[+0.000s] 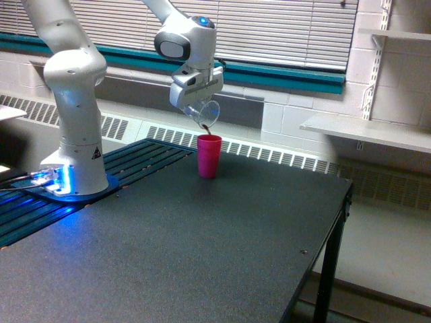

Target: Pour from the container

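In the exterior view the container (204, 114), a small clear plastic cup, hangs tilted above the pink cup (209, 155), mouth down toward the exterior view's right. Dark brown bits sit at its low lip, right over the pink cup's opening. My gripper (197, 101) is shut on the container from the side, at the end of the white arm. The pink cup stands upright on the dark table (202, 242), near its far edge.
The arm's white base (74, 168) stands at the exterior view's left on a blue-lit mount. Dark slats (141, 158) lie beside it. A radiator and a wall with blinds run behind the table. A white shelf (367, 128) is at the right.
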